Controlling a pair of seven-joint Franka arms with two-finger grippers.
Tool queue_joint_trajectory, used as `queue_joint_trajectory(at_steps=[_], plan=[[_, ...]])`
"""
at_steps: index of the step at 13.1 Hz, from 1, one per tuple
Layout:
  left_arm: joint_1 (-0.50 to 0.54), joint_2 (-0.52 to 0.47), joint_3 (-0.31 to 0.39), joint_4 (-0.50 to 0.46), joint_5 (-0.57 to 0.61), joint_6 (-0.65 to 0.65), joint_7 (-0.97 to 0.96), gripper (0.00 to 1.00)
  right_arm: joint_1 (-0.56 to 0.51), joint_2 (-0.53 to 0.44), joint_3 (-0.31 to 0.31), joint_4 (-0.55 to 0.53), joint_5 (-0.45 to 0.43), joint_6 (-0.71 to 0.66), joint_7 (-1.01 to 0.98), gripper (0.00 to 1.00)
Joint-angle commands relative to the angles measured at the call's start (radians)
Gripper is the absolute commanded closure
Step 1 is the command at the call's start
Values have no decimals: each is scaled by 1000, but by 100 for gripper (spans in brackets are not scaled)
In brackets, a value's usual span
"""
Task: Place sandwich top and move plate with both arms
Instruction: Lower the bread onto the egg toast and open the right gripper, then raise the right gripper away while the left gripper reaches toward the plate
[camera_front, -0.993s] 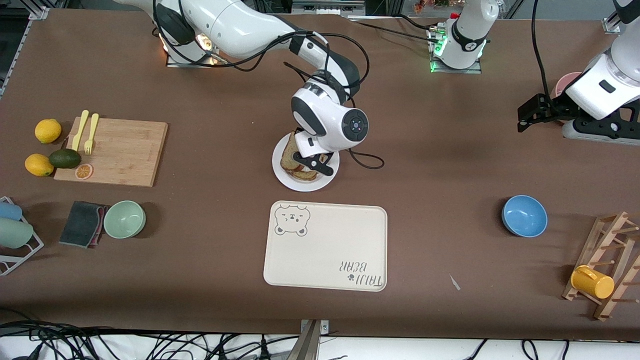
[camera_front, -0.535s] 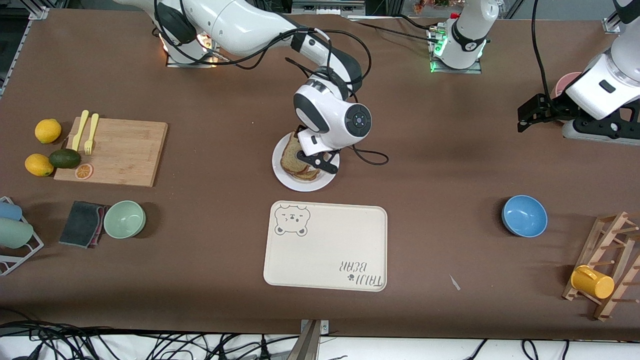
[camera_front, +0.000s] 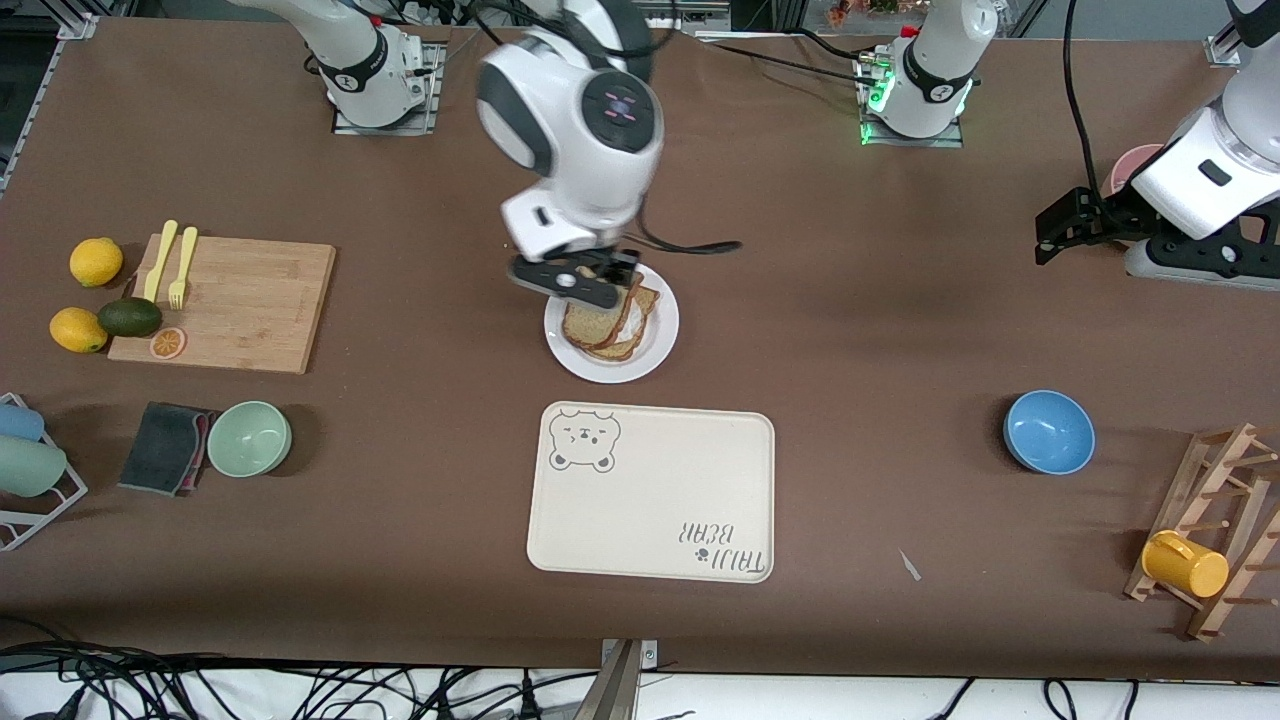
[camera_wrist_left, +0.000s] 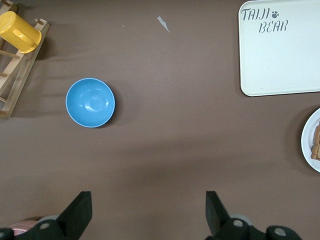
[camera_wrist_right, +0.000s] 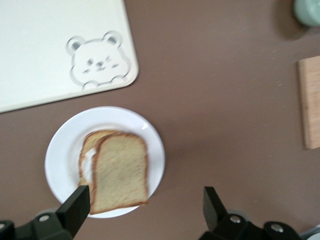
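With the plain light-brown bread slice, the sandwich top (camera_wrist_right: 120, 172), lying on the lower slice, a little askew, on the small round white plate (camera_front: 660, 345), I judge the first half of my job done. The plate stands near the middle of the brown bench (camera_front: 880, 330), between the bench's edge where my bases stand and the cream rectangular bear-printed tray (camera_front: 650, 495). Moving the plate with both arms is left, and nothing grips the plate yet.

My right tool (camera_front: 575, 280) hangs over the plate's rim, spread wide and empty; its wrist view shows both fingers (camera_wrist_right: 75, 207) clear of the bread. My left tool (camera_front: 1060, 228) waits over the bench's left-arm end, also wide open and empty.

By count: two bread slices, one plate, one tray. Toward the right arm's end lie one bamboo cutting board (camera_front: 235, 305) with two yellow utensils (camera_front: 170, 262), two lemons (camera_front: 95, 262), one avocado (camera_front: 130, 317), one green bowl (camera_front: 250, 438) and one dark cloth (camera_front: 165, 447). Toward the left arm's end: one blue bowl (camera_front: 1048, 432), one yellow mug (camera_front: 1185, 565) on one wooden rack (camera_front: 1225, 470)
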Motion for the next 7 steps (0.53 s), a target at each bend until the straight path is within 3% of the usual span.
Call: queue_joint_trajectory(at_steps=[1, 3, 7], plan=[[-7, 13, -11, 26, 29, -23, 0, 0, -111, -217, 4, -252, 31, 61, -29, 0], [-32, 31, -11, 28, 29, -46, -7, 0, -183, -341, -3, -360, 54, 124, -137, 0], [-38, 44, -15, 22, -15, -49, -4, 0, -217, -408, -103, -378, 105, 117, -185, 0]])
